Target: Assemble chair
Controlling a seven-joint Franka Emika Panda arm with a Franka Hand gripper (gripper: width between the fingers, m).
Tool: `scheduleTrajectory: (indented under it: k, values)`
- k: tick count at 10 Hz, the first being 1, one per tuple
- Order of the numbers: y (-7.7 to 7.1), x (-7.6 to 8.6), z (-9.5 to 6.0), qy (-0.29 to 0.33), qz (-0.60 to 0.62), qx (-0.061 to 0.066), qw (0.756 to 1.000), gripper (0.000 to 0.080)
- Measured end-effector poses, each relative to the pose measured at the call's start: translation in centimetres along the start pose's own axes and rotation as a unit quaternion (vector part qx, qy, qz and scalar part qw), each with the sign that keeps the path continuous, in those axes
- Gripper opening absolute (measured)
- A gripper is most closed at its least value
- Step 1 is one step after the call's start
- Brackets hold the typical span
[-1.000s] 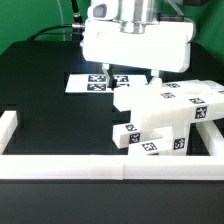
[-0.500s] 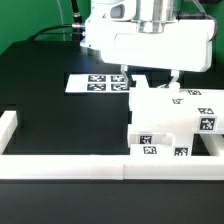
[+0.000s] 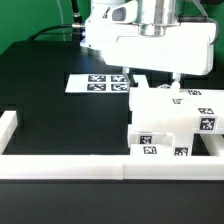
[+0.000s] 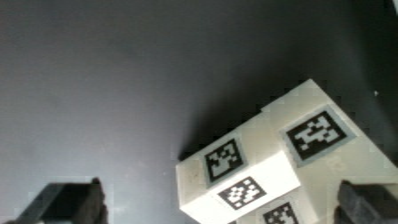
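The white chair [image 3: 172,122], chunky blocks bearing black-and-white tags, stands at the exterior view's right against the front rail. My gripper [image 3: 150,78] hangs just above its top edge. The jaws are spread wide, one finger [image 3: 124,76] on each side of the upper block, and they hold nothing. In the wrist view the gripper [image 4: 217,203] is open, with dark fingers [image 4: 71,200] at both sides. A tagged corner of the chair [image 4: 285,150] lies between them, and I see no contact.
The marker board [image 3: 92,83] lies flat on the black table behind the chair. A low white rail [image 3: 70,165] runs along the front. Another rail [image 3: 8,125] stands at the exterior view's left, and a third [image 3: 212,146] at its right.
Since one second ago my gripper has moved toward the exterior view's right. The chair, tilted before, now sits square against the front rail further right. Only my gripper has shifted slightly in the last half second.
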State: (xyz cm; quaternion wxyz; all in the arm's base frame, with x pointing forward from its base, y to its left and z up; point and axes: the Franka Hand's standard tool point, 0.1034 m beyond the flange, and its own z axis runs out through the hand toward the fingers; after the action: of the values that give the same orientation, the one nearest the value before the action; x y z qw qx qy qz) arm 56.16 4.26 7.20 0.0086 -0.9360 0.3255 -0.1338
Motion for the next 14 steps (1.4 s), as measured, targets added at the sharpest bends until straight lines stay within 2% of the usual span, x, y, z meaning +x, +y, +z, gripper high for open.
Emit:
scheduleTrajectory:
  k: [2, 4, 5, 7, 8, 9, 10, 11, 12, 14]
  values:
    - [0.9, -0.5, -0.9, 0.001, -0.007, 0.004, 1.000, 0.0649]
    - [1.8, -2.3, -2.5, -0.017, 0.001, 0.014, 1.000, 0.0649]
    - [1.8, -2.9, -2.8, -0.035, 0.011, 0.014, 0.999, 0.0649]
    - [2.0, -2.8, -2.6, -0.034, 0.010, 0.012, 0.999, 0.0649]
    - [2.5, -3.1, -2.6, -0.091, 0.004, 0.005, 0.996, 0.0649]
    - [2.8, -2.5, -2.7, -0.127, 0.015, 0.003, 0.992, 0.0649]
    - [3.1, -2.5, -2.7, -0.152, 0.003, 0.003, 0.988, 0.0649]
    - [3.3, -2.5, -2.8, -0.193, -0.040, 0.010, 0.980, 0.0649]
    - [3.3, -2.0, -2.5, -0.190, -0.041, 0.011, 0.981, 0.0649]
    - [3.3, -2.1, -2.4, -0.186, -0.037, 0.010, 0.982, 0.0649]
